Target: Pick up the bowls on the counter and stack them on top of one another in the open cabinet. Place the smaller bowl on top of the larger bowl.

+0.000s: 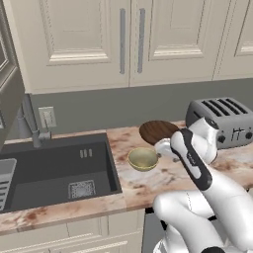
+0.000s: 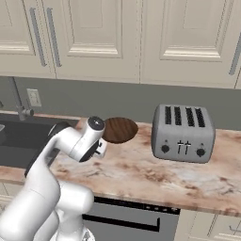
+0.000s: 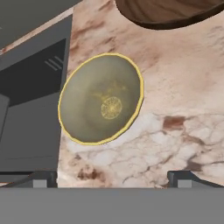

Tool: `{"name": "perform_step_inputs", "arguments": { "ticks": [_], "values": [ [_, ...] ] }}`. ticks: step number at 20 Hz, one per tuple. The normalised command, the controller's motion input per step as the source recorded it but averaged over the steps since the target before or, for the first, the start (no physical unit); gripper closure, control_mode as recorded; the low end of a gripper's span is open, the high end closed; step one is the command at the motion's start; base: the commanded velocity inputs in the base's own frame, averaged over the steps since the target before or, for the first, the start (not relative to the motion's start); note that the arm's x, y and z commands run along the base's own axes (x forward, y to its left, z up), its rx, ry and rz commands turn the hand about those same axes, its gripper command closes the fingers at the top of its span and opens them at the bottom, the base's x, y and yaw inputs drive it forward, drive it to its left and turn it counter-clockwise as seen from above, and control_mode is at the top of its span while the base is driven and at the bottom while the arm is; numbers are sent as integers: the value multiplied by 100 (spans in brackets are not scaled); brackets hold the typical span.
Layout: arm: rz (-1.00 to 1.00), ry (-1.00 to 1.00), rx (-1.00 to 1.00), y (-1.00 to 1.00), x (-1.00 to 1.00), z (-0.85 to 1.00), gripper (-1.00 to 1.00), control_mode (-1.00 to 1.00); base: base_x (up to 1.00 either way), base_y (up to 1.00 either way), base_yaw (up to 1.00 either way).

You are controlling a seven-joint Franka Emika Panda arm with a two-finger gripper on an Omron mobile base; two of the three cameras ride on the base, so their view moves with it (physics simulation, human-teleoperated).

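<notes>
1. Overhead, our white arm bends forward over the counter, its hand pointing down beside the smaller bowl. The gripper shows two dark fingertips set wide apart, holding nothing.
2. We count two bowls. The olive-tan smaller bowl sits upright on the marbled stone just beside the sink's right edge. The larger bowl, dark brown and shallow, rests behind it, near but apart.
3. We count one dark sink with a faucet to the left, one silver four-slot toaster to the right, and closed cream wall cabinets above.
</notes>
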Motion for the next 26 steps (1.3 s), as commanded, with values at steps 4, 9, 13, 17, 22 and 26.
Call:
{"name": "perform_step_inputs", "arguments": {
  "ticks": [4, 9, 13, 17, 22, 26],
  "values": [
    [0, 0, 0, 3, 42, -28, -100, -100, 0, 0, 0],
    [0, 0, 0, 1, 35, -36, -100, -100, 0, 0, 0],
    [0, 0, 0, 0, 29, -30, -100, -100, 0, 0, 0],
    [0, 0, 0, 0, 12, -13, -100, -100, 0, 0, 0],
    [0, 2, -1, 0, 4, -6, -100, -100, 0, 0, 0],
    [0, 2, -1, 0, 7, -26, -100, -100, 0, 0, 0]
  ]
}}
